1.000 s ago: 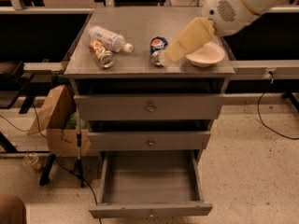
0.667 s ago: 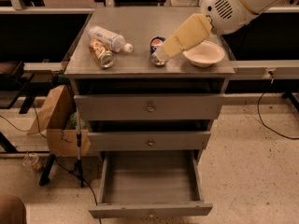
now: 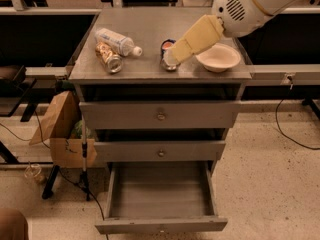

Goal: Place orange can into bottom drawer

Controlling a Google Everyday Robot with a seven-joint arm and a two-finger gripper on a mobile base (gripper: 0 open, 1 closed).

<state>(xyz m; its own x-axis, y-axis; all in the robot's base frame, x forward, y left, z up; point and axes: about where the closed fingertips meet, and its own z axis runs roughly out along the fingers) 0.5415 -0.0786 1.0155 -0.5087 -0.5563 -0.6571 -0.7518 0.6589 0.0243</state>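
Right now my end effector [image 3: 171,59] sits by the blue can [image 3: 168,45] in the middle of the surface [image 3: 150,26], and I cannot tell how wide it is. The orange can [image 3: 108,57] lies at its 9 o'clock, on its side beside the clear bottle [image 3: 118,42]. Its long axis runs roughly 11 to 5 o'clock, silver end toward me, and the bottom drawer [image 3: 160,224] stands open below.

orange can [image 3: 108,57]: gold-orange patterned, silver top | bottle [image 3: 117,41]: clear, white label | bowl [image 3: 218,57]: white | pincer [image 3: 170,59]: tan, over blue-red can [image 3: 167,45] | bottom drawer [image 3: 160,196]: plain grey | table [image 3: 150,24]: grey
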